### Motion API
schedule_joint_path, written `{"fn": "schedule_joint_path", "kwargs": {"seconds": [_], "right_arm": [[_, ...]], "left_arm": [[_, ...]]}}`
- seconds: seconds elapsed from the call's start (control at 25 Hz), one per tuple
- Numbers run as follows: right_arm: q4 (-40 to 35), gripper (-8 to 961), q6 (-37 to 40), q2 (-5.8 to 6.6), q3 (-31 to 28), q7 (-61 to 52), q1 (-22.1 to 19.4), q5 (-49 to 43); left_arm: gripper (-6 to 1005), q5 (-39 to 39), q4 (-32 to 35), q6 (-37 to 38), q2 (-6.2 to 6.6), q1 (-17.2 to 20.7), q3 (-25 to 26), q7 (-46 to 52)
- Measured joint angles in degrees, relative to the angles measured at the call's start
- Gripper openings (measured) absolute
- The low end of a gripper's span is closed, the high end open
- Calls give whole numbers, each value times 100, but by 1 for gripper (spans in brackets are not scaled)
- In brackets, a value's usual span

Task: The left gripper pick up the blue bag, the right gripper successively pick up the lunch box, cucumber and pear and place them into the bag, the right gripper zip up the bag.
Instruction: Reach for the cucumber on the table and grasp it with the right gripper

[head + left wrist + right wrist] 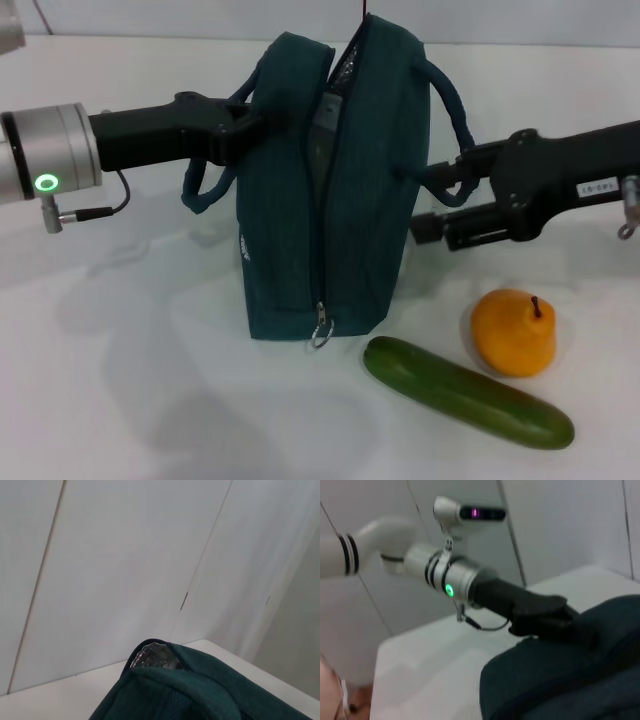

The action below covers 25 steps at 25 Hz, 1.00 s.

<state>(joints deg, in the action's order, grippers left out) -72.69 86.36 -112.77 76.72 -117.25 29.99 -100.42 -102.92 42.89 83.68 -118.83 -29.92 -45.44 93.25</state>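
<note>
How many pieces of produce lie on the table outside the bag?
2: the pear right of the bag, the cucumber in front of it. More may be hidden inside.

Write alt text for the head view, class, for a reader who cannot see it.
A dark teal bag stands upright on a white table, its zip mostly open, with the left gripper at one side and the right gripper at the other. A cucumber and an orange-yellow pear lie on the table in front of the right arm.
</note>
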Motion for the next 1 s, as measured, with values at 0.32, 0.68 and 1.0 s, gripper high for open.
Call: {"fn": "schedule_joint_path", "kwargs": {"seconds": [0.32, 0.68, 1.0], "right_arm": [[-533, 886, 938, -67, -92, -541, 546, -821], [-545, 881, 920, -282, 435, -1229, 1146, -2258], [-72, 877, 643, -309, 1103, -1369, 1404, -2518]], "left_arm": [[40, -1, 0, -8, 7, -20, 0, 34], [40, -9, 0, -91, 10, -24, 1, 48], [39, -10, 0, -160, -20, -77, -18, 52]]}}
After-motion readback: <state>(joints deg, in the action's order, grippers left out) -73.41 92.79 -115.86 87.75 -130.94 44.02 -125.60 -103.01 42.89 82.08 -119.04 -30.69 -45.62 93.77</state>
